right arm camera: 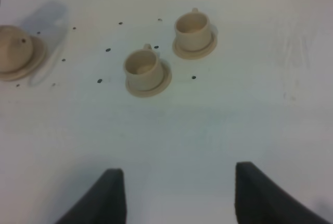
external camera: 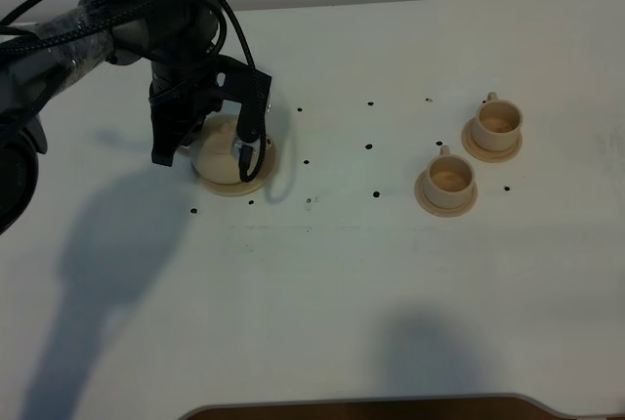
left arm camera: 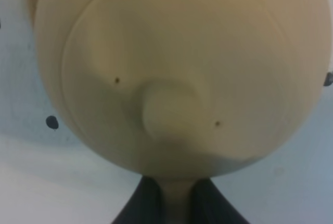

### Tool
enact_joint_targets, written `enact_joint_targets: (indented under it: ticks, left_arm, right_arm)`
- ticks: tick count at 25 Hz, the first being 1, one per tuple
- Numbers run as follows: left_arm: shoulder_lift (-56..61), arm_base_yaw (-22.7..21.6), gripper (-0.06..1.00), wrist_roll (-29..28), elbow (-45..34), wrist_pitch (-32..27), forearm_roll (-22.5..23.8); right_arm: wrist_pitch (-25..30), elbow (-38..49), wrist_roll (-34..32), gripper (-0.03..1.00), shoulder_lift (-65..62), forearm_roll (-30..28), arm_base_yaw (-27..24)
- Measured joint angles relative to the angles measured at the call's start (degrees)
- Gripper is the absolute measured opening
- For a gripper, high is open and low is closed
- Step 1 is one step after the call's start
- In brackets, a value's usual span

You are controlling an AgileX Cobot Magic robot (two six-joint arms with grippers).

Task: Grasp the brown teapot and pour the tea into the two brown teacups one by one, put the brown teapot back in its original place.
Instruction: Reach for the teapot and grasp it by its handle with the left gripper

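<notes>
The brown teapot (external camera: 217,158) sits on its wide round saucer (external camera: 258,180) at the left of the table. My left gripper (external camera: 207,129) is right over it. In the left wrist view the teapot (left arm camera: 177,52) fills the frame, and its loop handle (left arm camera: 178,203) stands pinched between my two dark fingers (left arm camera: 134,209). The two brown teacups stand on small saucers at the right, one nearer (external camera: 448,178) and one farther (external camera: 497,122). My right gripper (right arm camera: 179,198) is open and empty, well in front of the cups (right arm camera: 141,66) (right arm camera: 192,26). It is out of the exterior high view.
Several small black dots mark the white table (external camera: 371,283) between the teapot and the cups. The table's front edge (external camera: 371,405) runs along the bottom of the exterior high view. The teapot also shows at the edge of the right wrist view (right arm camera: 13,49).
</notes>
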State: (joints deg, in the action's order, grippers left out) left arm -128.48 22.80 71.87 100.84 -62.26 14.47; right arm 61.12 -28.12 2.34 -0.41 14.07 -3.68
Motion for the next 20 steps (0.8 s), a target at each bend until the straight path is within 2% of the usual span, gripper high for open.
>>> enact_joint_targets:
  ticks: [10, 20]
  left_arm:
    - [0.0, 0.2, 0.15, -2.8, 3.1, -4.8, -2.4]
    - [0.2, -0.1, 0.14, -5.5, 4.1, -6.2, -4.3]
  right_arm:
    - [0.0, 0.0, 0.0, 0.48, 0.0, 0.0, 0.0]
    - [0.0, 0.0, 0.0, 0.48, 0.0, 0.0, 0.0]
